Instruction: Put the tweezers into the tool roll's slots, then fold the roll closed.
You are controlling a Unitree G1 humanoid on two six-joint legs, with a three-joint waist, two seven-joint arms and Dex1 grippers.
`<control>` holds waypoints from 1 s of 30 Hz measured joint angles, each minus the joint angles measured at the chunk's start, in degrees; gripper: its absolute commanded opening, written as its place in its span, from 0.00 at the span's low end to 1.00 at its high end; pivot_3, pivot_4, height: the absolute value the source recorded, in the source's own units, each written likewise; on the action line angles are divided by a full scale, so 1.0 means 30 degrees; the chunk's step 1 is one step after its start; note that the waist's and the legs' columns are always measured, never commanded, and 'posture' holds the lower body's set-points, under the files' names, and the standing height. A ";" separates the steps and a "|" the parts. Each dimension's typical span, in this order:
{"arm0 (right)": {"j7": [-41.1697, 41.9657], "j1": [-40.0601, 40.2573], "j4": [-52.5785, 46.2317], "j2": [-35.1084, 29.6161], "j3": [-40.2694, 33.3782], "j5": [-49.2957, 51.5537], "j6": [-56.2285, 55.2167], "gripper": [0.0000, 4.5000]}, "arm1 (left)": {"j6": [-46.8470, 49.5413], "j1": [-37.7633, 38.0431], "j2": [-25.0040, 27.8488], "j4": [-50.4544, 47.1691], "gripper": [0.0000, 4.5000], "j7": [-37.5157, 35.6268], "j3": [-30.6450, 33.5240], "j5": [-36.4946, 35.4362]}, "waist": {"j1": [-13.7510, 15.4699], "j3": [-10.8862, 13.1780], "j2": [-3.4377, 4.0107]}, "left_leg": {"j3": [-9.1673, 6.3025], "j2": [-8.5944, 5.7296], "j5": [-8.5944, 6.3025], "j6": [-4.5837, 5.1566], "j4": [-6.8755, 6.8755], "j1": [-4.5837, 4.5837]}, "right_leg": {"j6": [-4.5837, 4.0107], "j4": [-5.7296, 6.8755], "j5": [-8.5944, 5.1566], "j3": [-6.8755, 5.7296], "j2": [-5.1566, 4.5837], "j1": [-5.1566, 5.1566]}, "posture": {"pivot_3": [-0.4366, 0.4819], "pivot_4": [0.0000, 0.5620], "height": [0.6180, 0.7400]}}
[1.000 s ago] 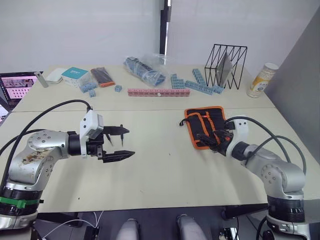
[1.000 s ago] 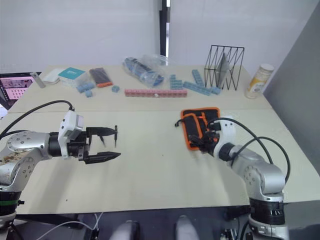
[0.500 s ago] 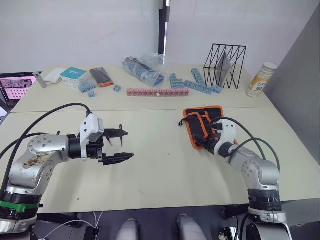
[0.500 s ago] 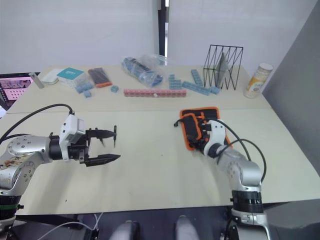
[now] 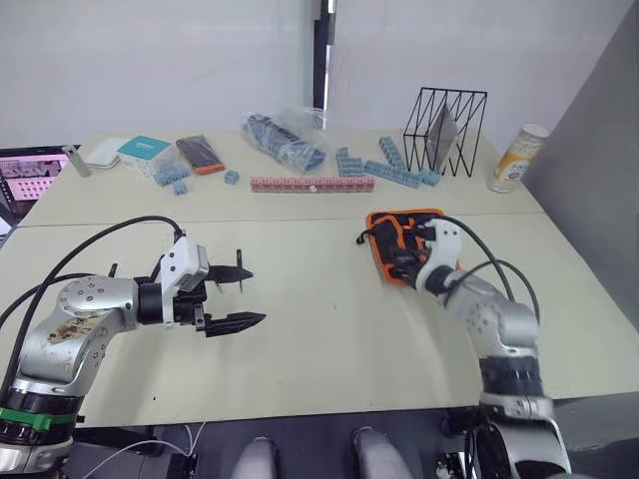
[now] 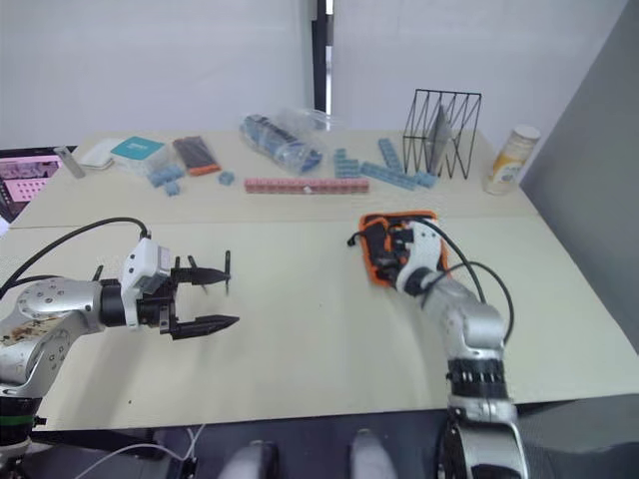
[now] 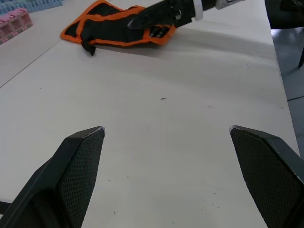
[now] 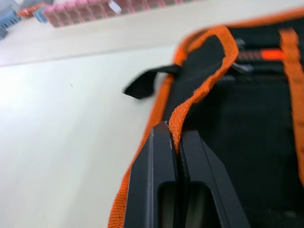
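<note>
Here the tool roll (image 5: pixel 404 239), black woven fabric bound in orange tape, lies on the right half of the pale matte worktop (image 5: pixel 319 339), partly folded over on itself. A short black strap (image 8: pixel 142 83) sticks out flat from its edge toward the worktop's middle. The right end effector (image 8: pixel 175 142) sits at the roll's near edge, its two smooth black fingers pressed together on a raised, wavy length of the orange binding, which stands up between the fingertips in the right wrist view. Orange strips cross the roll's dark mesh-like inner face beside it.

The left end effector (image 5: pixel 232 296) hovers over bare worktop on the left half, well apart from the roll, holding nothing. Its fingers are spread wide; the pads (image 7: pixel 80 161) show a fine cross-hatched texture.

Along the far edge of the worktop: a row of pink blocks (image 5: pixel 312 185), scattered blue blocks (image 5: pixel 384 170), a black wire rack (image 5: pixel 445 130), a cylindrical canister (image 5: pixel 517 158).
</note>
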 measured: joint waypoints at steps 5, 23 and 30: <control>0.0984 -0.3623 0.4764 0.1857 0.1699 -0.1161 -0.1671 0.01 | -0.1356 -0.0011 0.0000 0.2145 1.00 -0.0213 0.0030 0.0779 | -0.0286 0.0000 0.0000 | -0.0037 0.0056 0.0002 0.0004 -0.0078 -0.0008 | -0.0052 -0.0001 0.0008 -0.0014 0.0059 -0.0026 | 0.48 0.27 0.97; 0.9181 -0.0502 -0.0442 0.1518 0.8939 -0.2320 0.0287 0.01 | -0.2185 0.1440 0.0261 0.2609 1.00 0.0290 0.1544 0.1119 | -0.0245 0.0000 0.0000 | -0.0076 0.0062 -0.0009 0.0006 -0.0096 -0.0061 | -0.0106 0.0041 -0.0021 -0.0071 0.0054 -0.0094 | 0.48 0.27 0.97; 1.0365 0.0806 -0.4357 -0.1238 0.8715 -0.1802 0.2037 0.01 | -0.5237 -0.1087 -0.0316 0.4734 1.00 -0.0553 0.0046 0.2907 | 0.0117 -0.0003 -0.0004 | -0.0061 0.0107 -0.0006 0.0005 -0.0084 -0.0027 | -0.0099 0.0043 -0.0024 -0.0068 0.0109 -0.0072 | 0.48 0.27 0.97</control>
